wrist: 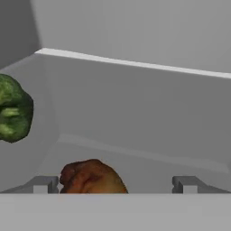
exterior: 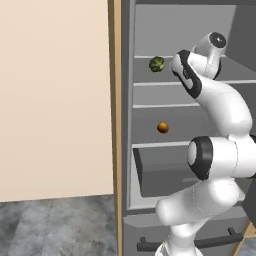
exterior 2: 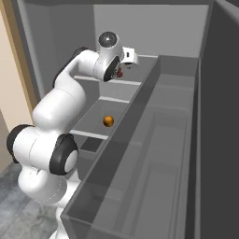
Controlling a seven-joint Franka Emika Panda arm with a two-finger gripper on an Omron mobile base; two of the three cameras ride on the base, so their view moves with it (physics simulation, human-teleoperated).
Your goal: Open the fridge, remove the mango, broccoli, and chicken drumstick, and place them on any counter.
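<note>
Inside the open fridge point(exterior: 175, 165) we reach our arm up to the upper shelf, and the gripper point(wrist: 115, 185) sits with its jaws spread wide apart, nothing pinched between them. Through the hand view the two grey fingertips point(wrist: 43, 184) stand at roughly 8 and 4 o'clock of the picture, and the chicken drumstick point(wrist: 90, 177) lies low between them, close against the left-hand tip at about 7 o'clock; we cannot tell whether that tip touches it. The broccoli point(wrist: 14, 109) sits off at 9 o'clock of that view, outside the jaws, beside the fridge's inner side wall.

From the left base view, we see the broccoli point(exterior: 156, 64) resting on the upper shelf, at about 9 o'clock from our wrist and just beside it. One shelf lower, the mango point(exterior: 162, 127) lies alone, well apart from the hand, at roughly 7 o'clock from the wrist. Down by the bottom edge the drawer handle point(exterior: 150, 245) runs as a black bar across the lower front.

From the right base view, the fridge door point(exterior 2: 154, 158) stands swung open with its grey inner bins facing us. The mango point(exterior 2: 108, 121) sits on the middle shelf, and a small reddish bit of the chicken drumstick point(exterior 2: 120, 72) peeks out just below the hand on the upper shelf.
</note>
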